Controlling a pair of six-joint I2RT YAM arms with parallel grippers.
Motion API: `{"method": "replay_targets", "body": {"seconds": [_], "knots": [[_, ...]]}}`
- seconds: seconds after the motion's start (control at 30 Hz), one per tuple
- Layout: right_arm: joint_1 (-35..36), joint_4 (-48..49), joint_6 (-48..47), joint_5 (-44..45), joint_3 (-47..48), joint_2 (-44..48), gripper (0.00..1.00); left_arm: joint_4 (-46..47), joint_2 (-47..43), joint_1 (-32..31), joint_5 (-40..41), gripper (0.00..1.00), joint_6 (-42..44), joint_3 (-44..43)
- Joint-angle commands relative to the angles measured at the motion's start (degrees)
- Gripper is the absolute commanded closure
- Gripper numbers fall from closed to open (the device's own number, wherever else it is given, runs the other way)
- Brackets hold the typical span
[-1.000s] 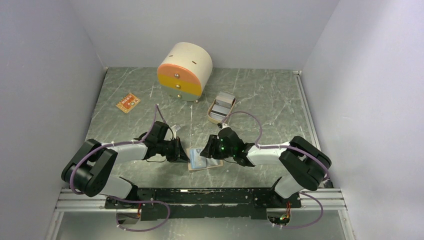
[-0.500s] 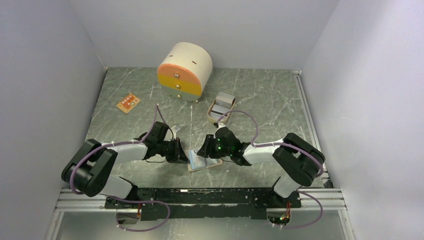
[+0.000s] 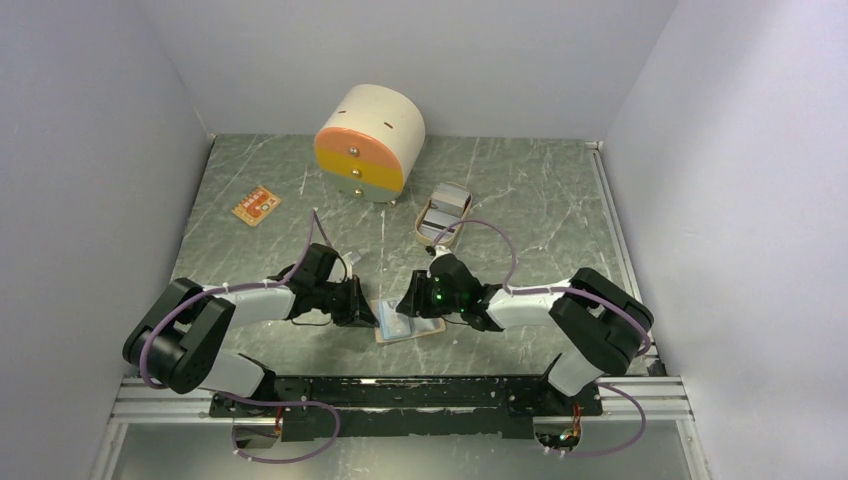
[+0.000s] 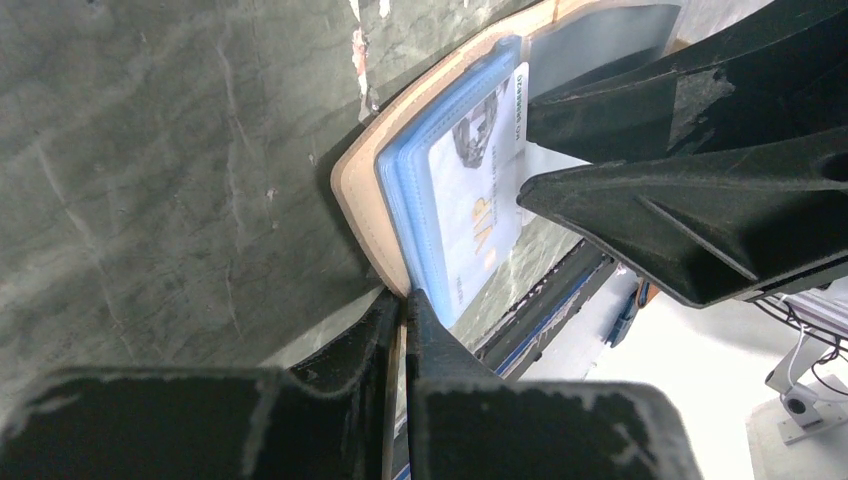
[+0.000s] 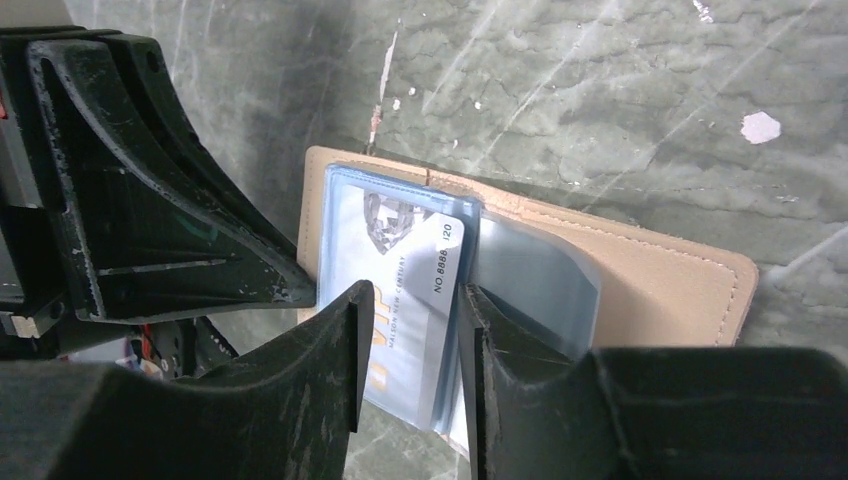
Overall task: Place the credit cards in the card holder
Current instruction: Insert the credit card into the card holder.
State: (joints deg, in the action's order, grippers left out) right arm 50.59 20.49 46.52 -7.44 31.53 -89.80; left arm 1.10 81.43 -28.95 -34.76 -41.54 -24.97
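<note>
Tan leatherette was what your left gripper (image 4: pixel 402 300) had hold of. Its jaws were closed tight on the near edge of the card holder (image 4: pixel 352 190), which lay opened flat on the table (image 4: pixel 150 150) between the two arms. Your right gripper (image 5: pixel 410 300) had its jaws standing apart astride a pale credit card (image 5: pixel 400 255) marked VIP. I could not tell whether they bit on it or only bracketed it. The card lay in the stack of blue sleeves (image 5: pixel 530 275) inside the holder, already pocketed as far as I could see.

The risks, as I judged them:
- **Skewed push:** the card's corner could have caught in its sleeve and buckled the plastic.
- **Loose hold:** the fingers could have ridden over the card and dragged it half out.
- **Thin left pinch:** it held one edge only, so a hard shove could have pivoted the holder or pulled it free.
- **Close grippers:** the two were nearly touching, and a small misjudgement could have knocked them together.

What looked like more cards sat in the oval tray (image 3: pixel 442 215), well apart.
</note>
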Motion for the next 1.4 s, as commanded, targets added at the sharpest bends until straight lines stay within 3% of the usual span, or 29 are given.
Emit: {"method": "replay_targets", "body": {"seconds": [0.0, 0.27, 0.6, 0.87, 1.0, 1.2, 1.37], "knots": [[-0.6, -1.7, -1.4, 1.8, 1.5, 0.5, 0.60, 1.3, -0.4, -0.4, 0.1, 0.91, 1.1, -0.7], [0.0, 3.4, -1.0, -2.8, 3.0, -3.1, 0.58, 1.2, -0.5, -0.4, 0.0, 0.91, 1.5, -1.5], [0.8, 3.0, -3.3, -7.4, 2.3, -2.9, 0.65, 0.9, -0.7, -0.4, 0.5, 0.91, 1.4, -2.2], [0.9, -3.0, -2.5, -3.0, 1.7, 0.6, 0.61, -3.7, -3.6, -0.4, 2.8, 0.91, 2.4, -3.5], [0.9, -3.4, -1.3, -2.6, 0.5, 4.2, 0.66, -6.0, -5.8, -0.4, 2.8, 0.91, 2.8, -4.3], [0.8, 2.3, 2.1, -5.5, -1.4, 3.1, 0.67, -6.4, -6.1, -0.4, 2.0, 0.91, 2.6, -4.9], [0.7, 3.1, 3.5, -1.5, -3.8, 5.8, 0.71, -9.0, -8.8, -0.4, 2.6, 0.91, 2.7, -6.3]]}}
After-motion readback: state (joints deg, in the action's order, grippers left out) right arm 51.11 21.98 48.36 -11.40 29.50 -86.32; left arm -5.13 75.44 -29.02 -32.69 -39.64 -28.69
